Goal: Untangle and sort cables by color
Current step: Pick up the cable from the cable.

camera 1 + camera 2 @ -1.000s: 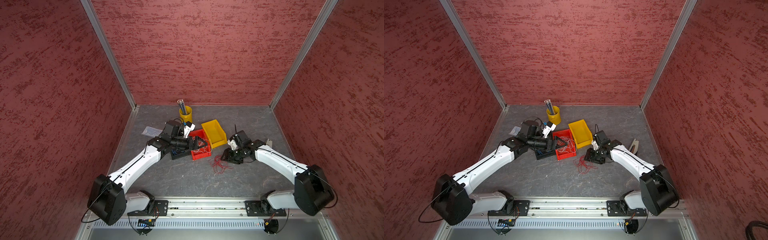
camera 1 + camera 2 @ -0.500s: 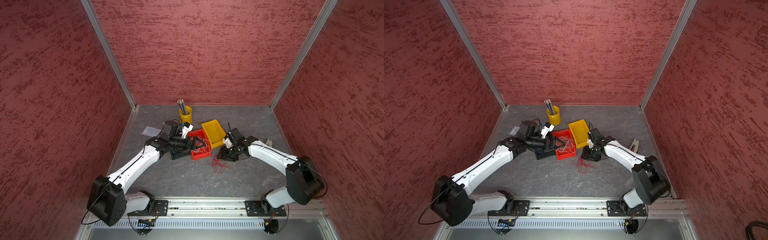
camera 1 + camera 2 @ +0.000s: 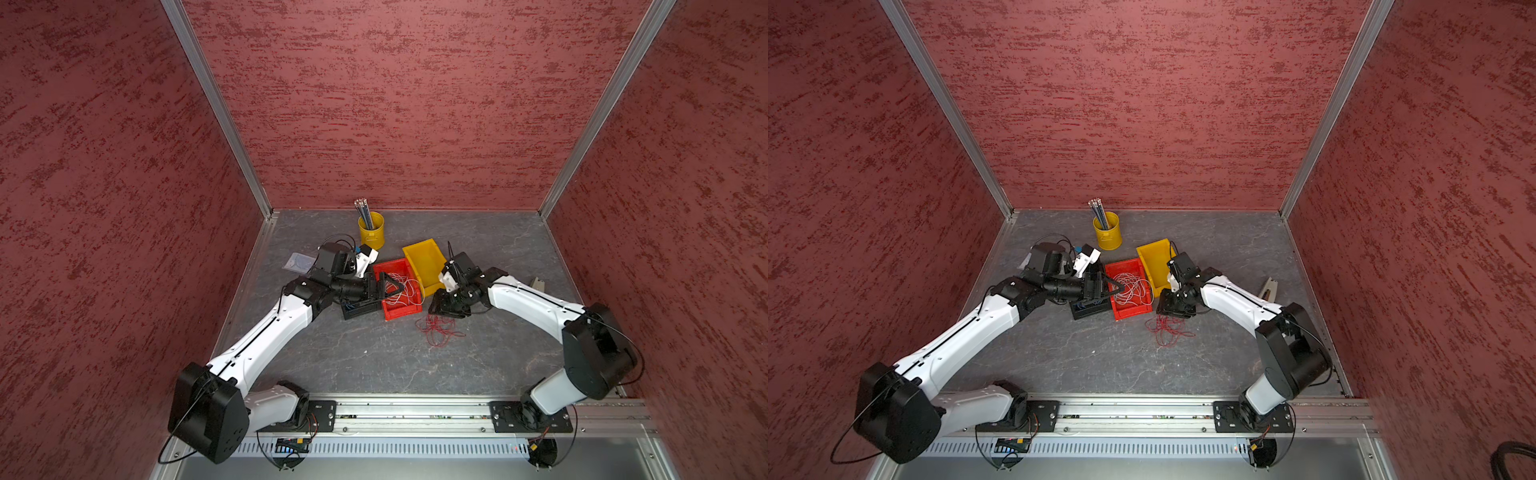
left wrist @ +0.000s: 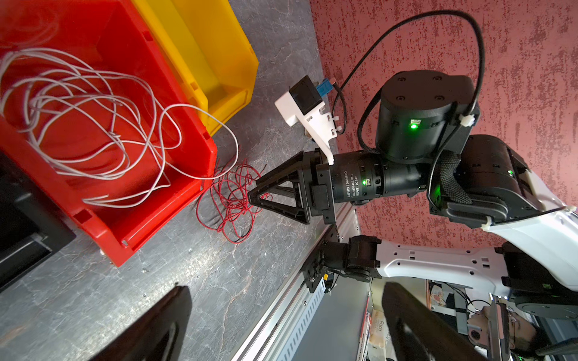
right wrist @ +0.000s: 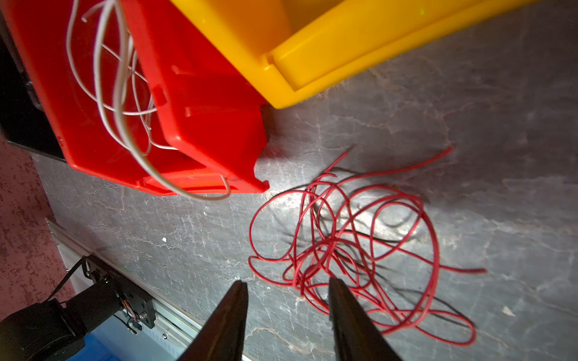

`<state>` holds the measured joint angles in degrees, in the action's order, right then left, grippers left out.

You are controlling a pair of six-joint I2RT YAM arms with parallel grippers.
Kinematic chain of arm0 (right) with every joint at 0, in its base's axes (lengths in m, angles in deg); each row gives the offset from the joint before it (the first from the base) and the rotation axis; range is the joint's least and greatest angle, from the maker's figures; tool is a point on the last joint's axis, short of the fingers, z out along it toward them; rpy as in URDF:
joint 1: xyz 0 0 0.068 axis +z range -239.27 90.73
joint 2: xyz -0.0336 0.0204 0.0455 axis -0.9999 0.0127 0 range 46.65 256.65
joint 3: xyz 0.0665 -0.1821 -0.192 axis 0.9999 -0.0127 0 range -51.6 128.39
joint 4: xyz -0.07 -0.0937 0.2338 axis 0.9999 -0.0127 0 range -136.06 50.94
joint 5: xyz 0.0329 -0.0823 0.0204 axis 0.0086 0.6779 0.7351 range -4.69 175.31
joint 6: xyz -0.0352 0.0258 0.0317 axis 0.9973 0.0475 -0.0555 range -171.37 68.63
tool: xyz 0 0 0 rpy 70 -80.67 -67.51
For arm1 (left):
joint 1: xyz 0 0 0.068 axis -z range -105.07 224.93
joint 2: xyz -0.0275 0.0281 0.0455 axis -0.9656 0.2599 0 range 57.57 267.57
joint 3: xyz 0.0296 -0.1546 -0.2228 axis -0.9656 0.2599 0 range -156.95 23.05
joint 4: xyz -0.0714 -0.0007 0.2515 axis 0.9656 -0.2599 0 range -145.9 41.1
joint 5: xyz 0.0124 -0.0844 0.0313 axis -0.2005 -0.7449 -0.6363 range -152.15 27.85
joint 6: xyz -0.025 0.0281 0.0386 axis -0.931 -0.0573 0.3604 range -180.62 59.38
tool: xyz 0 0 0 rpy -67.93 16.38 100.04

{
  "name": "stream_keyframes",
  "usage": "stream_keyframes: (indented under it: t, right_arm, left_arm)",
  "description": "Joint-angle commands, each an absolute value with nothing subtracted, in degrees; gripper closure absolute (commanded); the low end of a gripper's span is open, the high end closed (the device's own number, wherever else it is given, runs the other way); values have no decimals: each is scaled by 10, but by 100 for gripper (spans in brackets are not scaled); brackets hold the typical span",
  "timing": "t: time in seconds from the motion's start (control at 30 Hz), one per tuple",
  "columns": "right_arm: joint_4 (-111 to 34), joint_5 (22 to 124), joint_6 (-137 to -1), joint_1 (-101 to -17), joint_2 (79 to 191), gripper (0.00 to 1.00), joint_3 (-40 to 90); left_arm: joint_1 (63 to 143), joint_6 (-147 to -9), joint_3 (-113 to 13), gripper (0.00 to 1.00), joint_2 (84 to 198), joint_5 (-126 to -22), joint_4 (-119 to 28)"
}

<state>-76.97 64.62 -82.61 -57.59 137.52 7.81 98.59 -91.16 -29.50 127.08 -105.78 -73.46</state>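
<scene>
Red cables [image 5: 328,240] are lying tangled on the table [image 5: 187,234], some strands reaching between the jaws of the right arm [image 3: 536,307], which is bending inward and tilting down, jaws standing apart. The left arm [image 3: 270,332] is stretching forward, jaws spreading wide at the red bin [image 3: 1129,313], with whitish cables [image 4: 115,136] coiling just ahead.

The red cables [image 5: 327,242] lie in one loose tangle on the table [image 5: 469,125], just beside a corner of the red bin [image 5: 203,93]. The whitish-grey cables [image 4: 115,136] sit looped inside that bin, one loop hanging out over its rim. A few blue cables [image 3: 1086,306] show faintly in the black bin [image 3: 1098,314].
</scene>
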Motion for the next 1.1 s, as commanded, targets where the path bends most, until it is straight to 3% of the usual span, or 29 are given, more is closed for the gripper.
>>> stream_keyframes:
  t: [0.0, 0.37, 0.47, 0.6, 1.07]
  right_arm:
    - [-760, 659, -829, -567, 1390, 54, 106]
    - [-766, 697, -825, -549, 1426, 61, 129]
    - [-766, 716, -826, -548, 1423, 74, 130]
    - [-778, 754, -829, -543, 1402, 100, 129]
    - [-899, 866, -825, -537, 1124, 100, 158]
  left_arm:
    - [978, -900, -285, 0, 1256, -1070, -734]
    - [958, -899, -269, 0, 1243, -1081, -732]
    - [954, -900, -267, 0, 1242, -1084, -734]
    - [953, -901, -266, 0, 1240, -1086, -732]
    - [978, -886, -229, 0, 1160, -1081, -617]
